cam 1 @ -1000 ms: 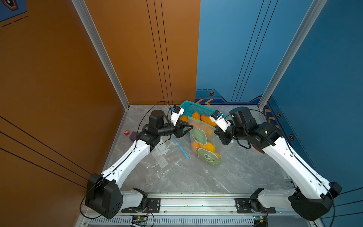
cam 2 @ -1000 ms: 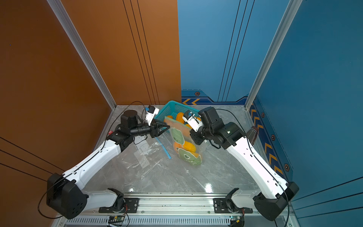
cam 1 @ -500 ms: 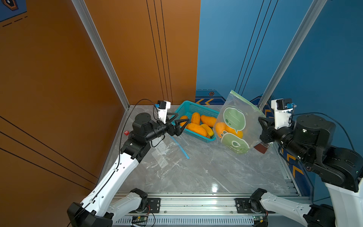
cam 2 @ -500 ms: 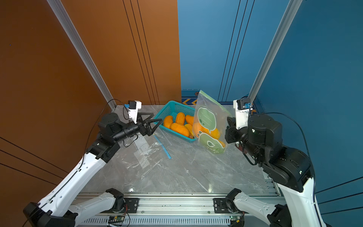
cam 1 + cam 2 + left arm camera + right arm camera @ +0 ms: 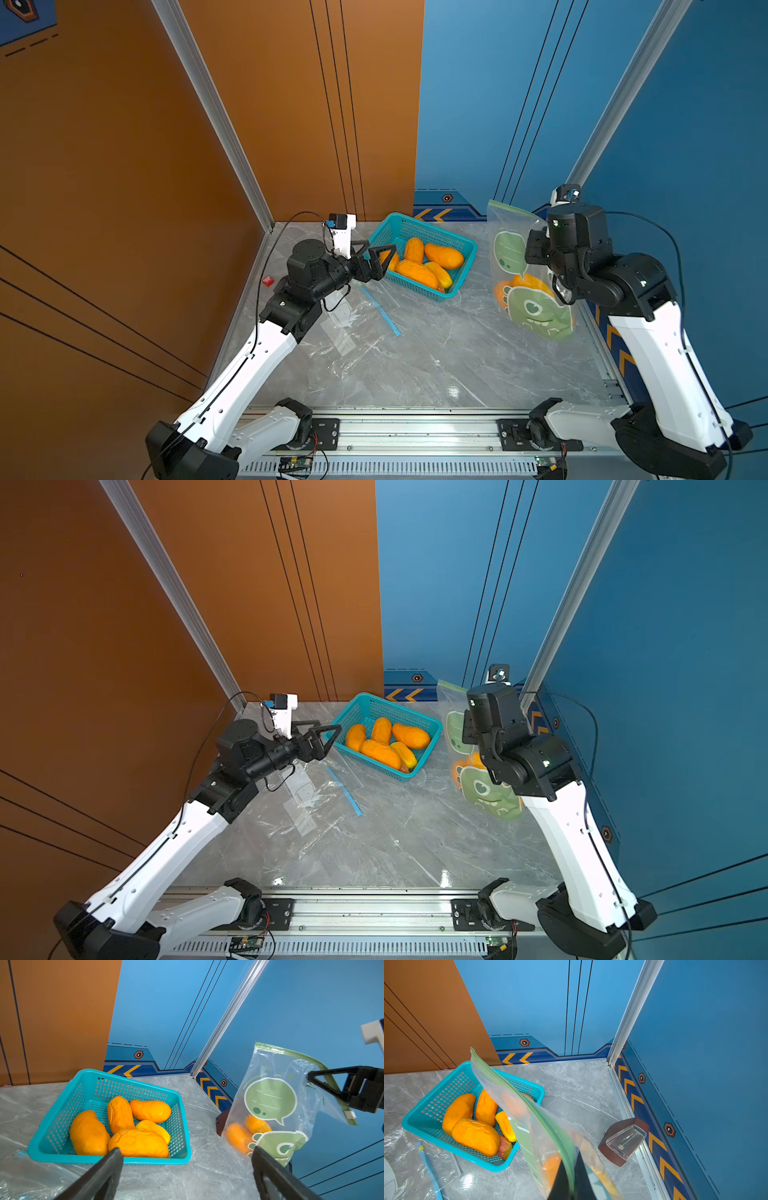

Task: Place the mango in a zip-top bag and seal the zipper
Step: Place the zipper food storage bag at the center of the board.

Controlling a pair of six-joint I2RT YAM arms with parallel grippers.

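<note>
Black left fingers [image 5: 380, 261]: spread wide, holding nothing and touching nothing; held high above the worktop, short of the basket [image 5: 432, 229], tips toward it.
Right fingers [image 5: 571, 1167]: pinched together on the green zip band of the bag [image 5: 270, 1101], which hangs from them.
Bag: clear plastic with green cartoon prints, at the right side of the worktop [image 5: 436, 365], near the blue wall. The zip edge is uppermost and slanted. Whether the bottom touches the worktop, or the zip is closed all along, cannot be told.
Bagged mangoes [image 5: 239, 1136]: two orange fruit at the bag's bottom, below the right fingers; well apart from the left fingers, with the basket between.
Basket mangoes [image 5: 139, 1142]: five, orange, loose in the teal basket at the rear of the worktop.
Spare bag [image 5: 353, 324]: clear, blue zip strip, flat on the worktop under the left arm.
Left wrist view alone: the right fingers seen side-on, clamping the band; both bagged fruit plain.
Right wrist view alone: a red-green fruit [image 5: 504, 1147] in the basket's corner; a brown case [image 5: 623, 1140] with clear cover by the right wall.
Top views: the right fingers are hidden behind their own wrist in both; a top view shows a red block [image 5: 268, 280] by the orange wall.
</note>
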